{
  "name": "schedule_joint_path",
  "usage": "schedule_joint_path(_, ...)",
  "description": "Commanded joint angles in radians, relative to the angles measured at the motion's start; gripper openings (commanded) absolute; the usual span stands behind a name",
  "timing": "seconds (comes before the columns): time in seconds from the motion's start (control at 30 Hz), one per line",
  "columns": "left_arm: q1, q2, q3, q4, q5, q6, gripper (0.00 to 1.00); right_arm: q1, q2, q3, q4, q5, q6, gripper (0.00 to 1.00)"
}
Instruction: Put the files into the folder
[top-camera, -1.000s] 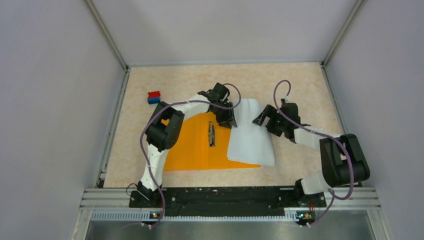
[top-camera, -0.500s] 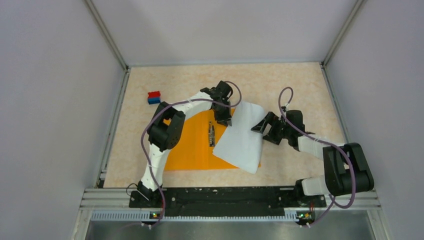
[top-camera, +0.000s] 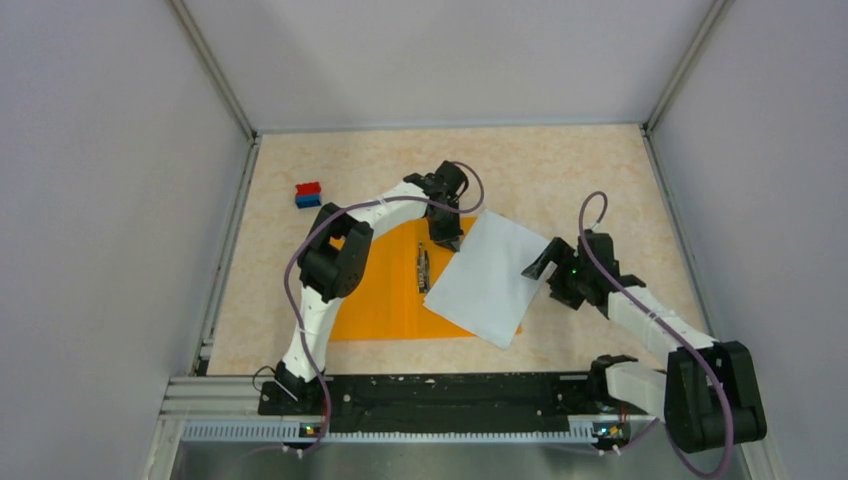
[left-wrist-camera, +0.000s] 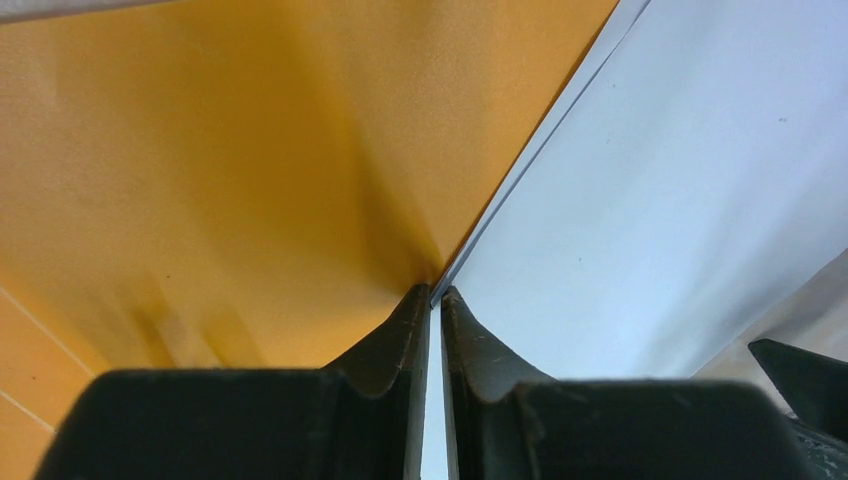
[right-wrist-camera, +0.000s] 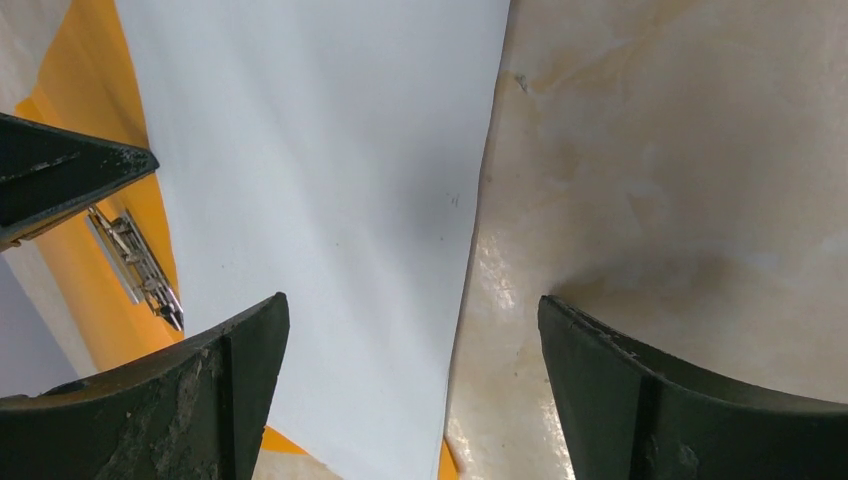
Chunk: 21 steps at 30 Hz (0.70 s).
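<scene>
The orange folder (top-camera: 375, 290) lies open on the table, its metal clip (top-camera: 424, 268) in the middle. The white files (top-camera: 487, 278) lie tilted over the folder's right half and overhang its right edge. My left gripper (top-camera: 447, 232) is shut on the files' left edge, near its middle; in the left wrist view the fingers (left-wrist-camera: 436, 292) pinch the thin white edge, with the folder (left-wrist-camera: 220, 150) left and the files (left-wrist-camera: 680, 180) right. My right gripper (top-camera: 548, 268) is open and empty at the files' right edge. In the right wrist view it (right-wrist-camera: 410, 310) straddles that edge of the files (right-wrist-camera: 320, 180); the clip (right-wrist-camera: 140, 265) shows at left.
A small red-and-blue block (top-camera: 308, 194) sits at the far left of the beige table (top-camera: 600, 180). Grey walls close the table on three sides. The arm bases and a black rail (top-camera: 450, 390) run along the near edge.
My right gripper has stayed open and moved toward the near side. The files turned, dropped from an arch and now lie flat. My left gripper barely moved.
</scene>
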Motion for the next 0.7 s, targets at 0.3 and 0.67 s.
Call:
schedule_joint_path(0.3,-0.007,0.085,-0.024,0.013,-0.055,0.001,0.15,0.22,-0.153,-0.166,-0.055,0.146,0.277,0.94)
schedule_joint_path(0.67,-0.008,0.097,-0.011,0.016,-0.038,0.009,0.14,0.243,-0.05,-0.264,0.249,0.206,0.376,0.94)
